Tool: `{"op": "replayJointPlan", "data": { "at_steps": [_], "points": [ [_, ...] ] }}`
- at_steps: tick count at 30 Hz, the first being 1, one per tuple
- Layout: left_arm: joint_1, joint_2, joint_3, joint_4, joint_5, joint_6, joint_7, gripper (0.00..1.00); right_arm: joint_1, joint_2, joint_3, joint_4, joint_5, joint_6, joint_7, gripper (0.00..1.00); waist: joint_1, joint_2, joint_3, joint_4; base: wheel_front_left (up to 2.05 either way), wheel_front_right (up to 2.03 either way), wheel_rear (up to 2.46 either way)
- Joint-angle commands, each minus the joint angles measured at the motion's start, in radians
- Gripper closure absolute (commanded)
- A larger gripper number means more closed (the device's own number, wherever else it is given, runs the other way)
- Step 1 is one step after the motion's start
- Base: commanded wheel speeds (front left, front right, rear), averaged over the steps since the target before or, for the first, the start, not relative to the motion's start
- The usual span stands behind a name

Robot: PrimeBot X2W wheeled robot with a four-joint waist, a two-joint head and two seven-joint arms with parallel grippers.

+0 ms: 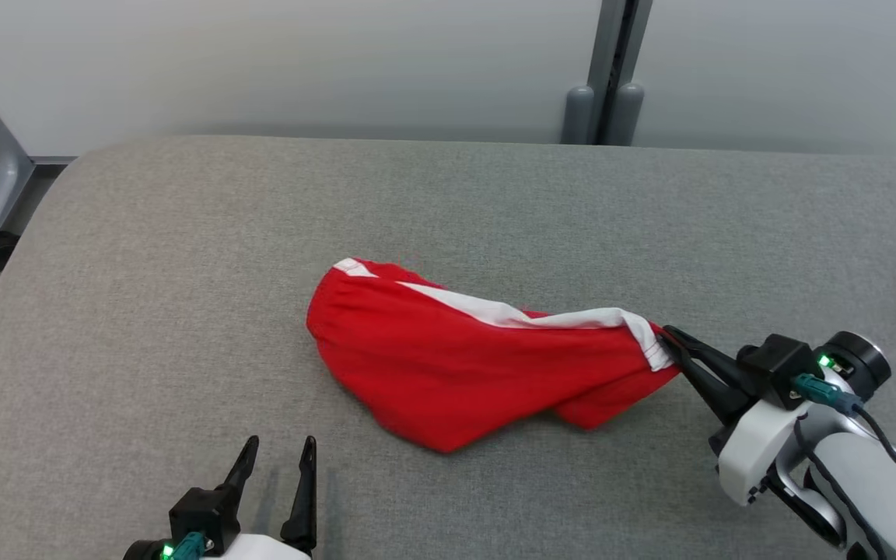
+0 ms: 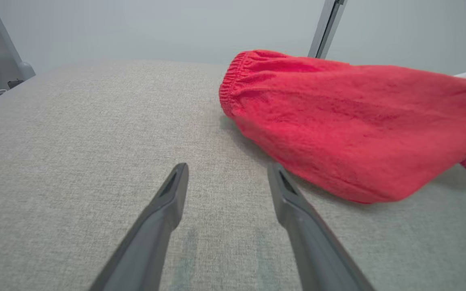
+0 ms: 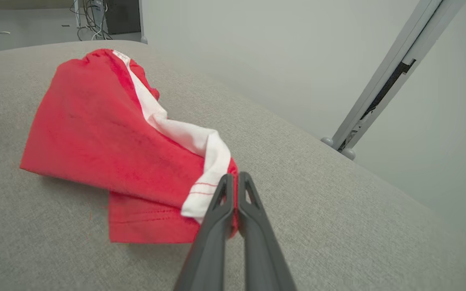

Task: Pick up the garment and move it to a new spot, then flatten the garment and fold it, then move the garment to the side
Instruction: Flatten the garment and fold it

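Right end effector [image 1: 667,334] clamps shut on the white-trimmed hem of the red garment [image 1: 448,373]. Garment lies bunched at the middle of the bench [image 1: 145,272], gripped end toward the robot's right. Left end effector [image 1: 281,441] stands wide open, empty, near the front edge, apart from the garment.

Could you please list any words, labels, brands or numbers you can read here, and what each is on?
None can be read: the red garment and its white stripe show no print or tag, and the grey table and wall are plain.
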Motion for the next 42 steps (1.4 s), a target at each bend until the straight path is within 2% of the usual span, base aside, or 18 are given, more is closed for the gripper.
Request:
{"op": "replayJointPlan", "data": {
  "at_steps": [1,3,4,5,9,13,17,20,25,30,34,37,42],
  "points": [
    [-0.019,0.004,0.005,0.001,0.003,-0.004,0.000,0.00,0.006,-0.007,-0.014,0.007,-0.008,0.000,-0.005,1.00,0.0000,0.0000,0.006,-0.017,0.00,0.00,0.00],
    [-0.020,0.004,0.004,0.004,0.007,-0.007,0.000,0.00,0.010,-0.010,-0.027,0.023,-0.015,0.000,-0.005,1.00,0.0000,0.0000,0.004,-0.026,0.00,0.00,0.00],
    [-0.022,0.004,0.001,0.005,0.006,-0.008,0.000,0.00,0.007,-0.010,-0.037,0.034,-0.018,0.000,-0.005,0.75,0.0000,0.0000,0.003,-0.029,0.00,0.00,0.00],
    [-0.025,0.004,0.000,0.005,0.004,-0.010,0.000,0.00,0.002,-0.007,-0.051,0.045,-0.025,0.000,-0.005,0.00,0.0000,0.0000,0.001,-0.032,0.00,0.00,0.00],
    [-0.036,0.004,-0.002,0.001,-0.007,-0.009,0.000,0.00,-0.013,0.032,-0.157,0.056,-0.059,0.000,-0.005,0.00,0.0000,0.0000,-0.005,-0.048,0.00,0.00,0.00],
    [-0.075,0.004,-0.002,0.002,-0.002,-0.011,0.000,0.00,0.034,0.094,-0.325,0.034,-0.136,0.000,-0.004,0.00,0.0000,0.0000,0.002,-0.073,0.00,0.00,0.00],
    [-0.170,0.004,-0.004,0.034,-0.006,-0.021,0.000,0.00,0.109,0.160,-0.452,0.004,-0.195,0.000,-0.005,0.00,0.0000,0.0000,0.014,-0.097,0.00,0.00,0.00],
    [-0.271,0.004,-0.016,0.114,-0.019,-0.031,0.000,0.00,0.173,0.198,-0.504,-0.007,-0.224,0.000,-0.005,0.00,0.0000,0.0000,0.018,-0.114,0.00,0.00,0.00],
    [-0.455,0.005,-0.028,0.303,-0.048,-0.052,0.088,0.00,0.233,0.236,-0.535,-0.011,-0.247,0.000,-0.005,0.00,0.0000,0.0000,0.021,-0.147,0.00,0.00,0.00],
    [-0.577,0.008,-0.014,0.426,-0.074,-0.046,0.181,0.00,0.258,0.262,-0.549,-0.015,-0.255,0.000,-0.005,0.00,0.0000,0.0000,0.020,-0.179,0.00,0.00,0.00],
    [-0.607,0.008,-0.004,0.489,-0.095,-0.041,0.232,0.00,0.271,0.271,-0.559,-0.018,-0.255,0.000,-0.005,0.00,0.0000,0.0000,0.018,-0.190,0.00,0.00,0.00],
    [-0.637,0.011,0.003,0.538,-0.115,-0.056,0.276,0.00,0.274,0.278,-0.565,-0.021,-0.259,0.000,-0.005,0.00,0.0000,0.0000,0.016,-0.196,0.00,0.00,0.00],
    [-0.655,0.016,0.012,0.598,-0.134,-0.052,0.286,0.00,0.282,0.284,-0.568,-0.017,-0.263,0.000,-0.005,0.00,0.0000,0.0000,0.020,-0.204,0.00,0.00,0.00]
  ]
}}
